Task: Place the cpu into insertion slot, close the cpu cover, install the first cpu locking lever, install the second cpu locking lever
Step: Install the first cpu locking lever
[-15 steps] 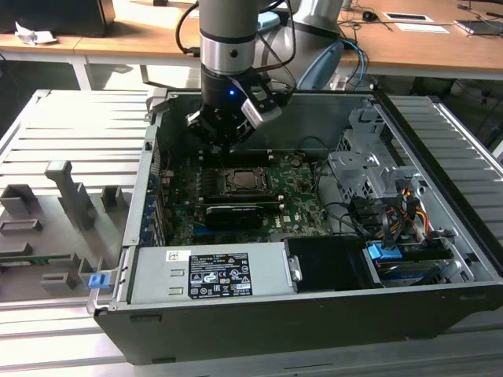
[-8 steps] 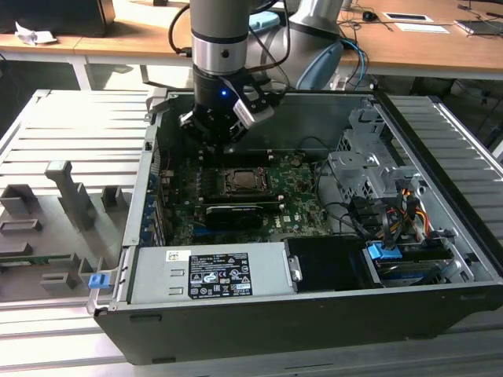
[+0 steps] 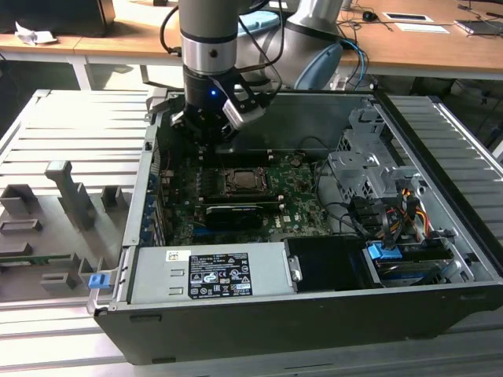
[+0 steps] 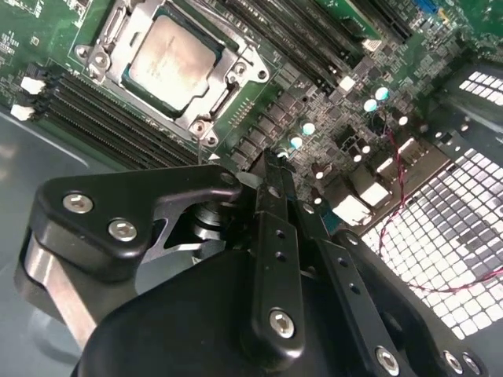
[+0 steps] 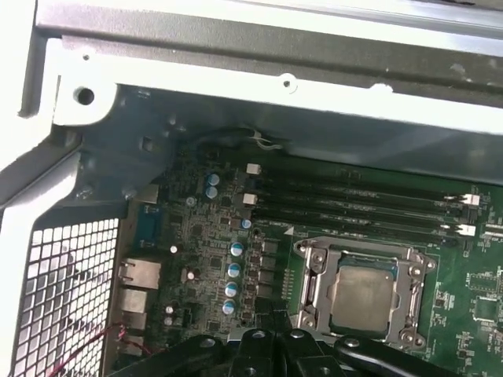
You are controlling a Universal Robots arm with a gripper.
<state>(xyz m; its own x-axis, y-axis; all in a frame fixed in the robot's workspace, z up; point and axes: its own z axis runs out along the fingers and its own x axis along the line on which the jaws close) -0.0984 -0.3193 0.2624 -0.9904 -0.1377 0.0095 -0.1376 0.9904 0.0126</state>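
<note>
The cpu [image 4: 169,53] [image 5: 363,297] lies flat in the insertion slot [image 3: 242,181] on the green motherboard. The silver cpu cover [image 4: 233,77] [image 5: 311,284] lies flat around it, and the chip's dull metal top shows through its window. Thin lever wires run along the frame's sides; I cannot tell whether they are latched. My gripper [image 4: 271,157] [image 5: 275,339] [image 3: 203,135] hangs above the board's rear corner, toward the exterior view's left of the socket. It is apart from the socket, shut, with nothing between its fingers.
Black memory slots [image 5: 354,208] run beside the socket. The perforated rear panel [image 5: 63,290] and case wall stand close to the gripper. A grey power supply [image 3: 208,275] fills the front; a drive cage [image 3: 369,169] and cables [image 3: 393,212] sit at the exterior view's right.
</note>
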